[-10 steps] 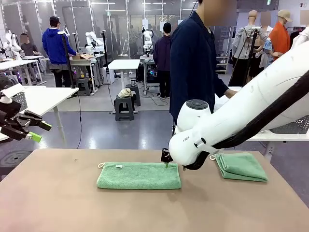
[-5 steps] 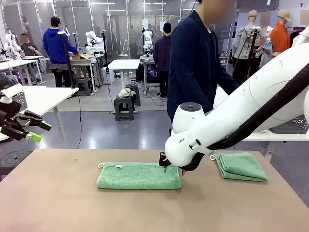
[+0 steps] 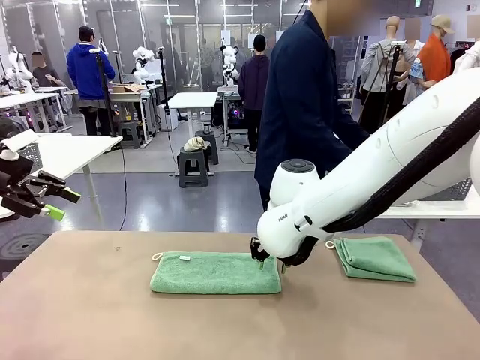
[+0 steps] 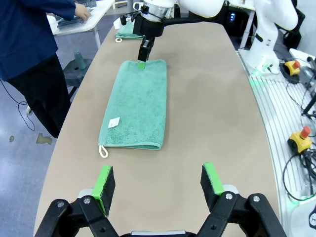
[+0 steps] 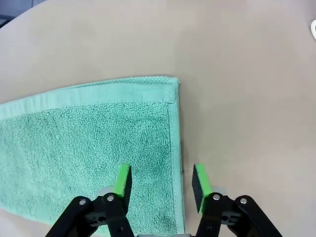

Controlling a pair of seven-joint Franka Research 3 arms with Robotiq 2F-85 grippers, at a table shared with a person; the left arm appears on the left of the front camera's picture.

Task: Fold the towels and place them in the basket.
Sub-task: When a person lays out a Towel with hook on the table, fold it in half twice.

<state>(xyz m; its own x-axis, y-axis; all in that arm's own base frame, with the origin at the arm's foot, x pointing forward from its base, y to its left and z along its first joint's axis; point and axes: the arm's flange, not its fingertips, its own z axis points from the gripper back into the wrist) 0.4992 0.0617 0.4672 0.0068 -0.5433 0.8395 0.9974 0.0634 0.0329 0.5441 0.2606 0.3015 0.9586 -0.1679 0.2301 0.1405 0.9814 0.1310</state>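
A mint-green towel (image 3: 214, 272) lies folded in a long strip across the table's middle, its white loop and label at the left end. My right gripper (image 3: 260, 259) is down at its right end. In the right wrist view the green pads (image 5: 123, 178) straddle the towel's (image 5: 89, 143) hemmed short edge, with a gap still between them. A second towel (image 3: 373, 258), folded small, lies at the right. My left gripper (image 3: 39, 196) hovers off the table's left side, open and empty (image 4: 158, 182), facing the towel (image 4: 136, 106). Dark mesh (image 3: 459, 193) peeks from behind my right arm; whether it is the basket I cannot tell.
A person in a dark blue jacket (image 3: 304, 105) stands at the far side, turned toward a white side table (image 3: 420, 211) on the right. Bare tan tabletop (image 3: 225, 322) stretches in front of the towels.
My right gripper has come down onto the towel's right end and its jaws have narrowed. The person has leaned a little. The left arm has stayed still.
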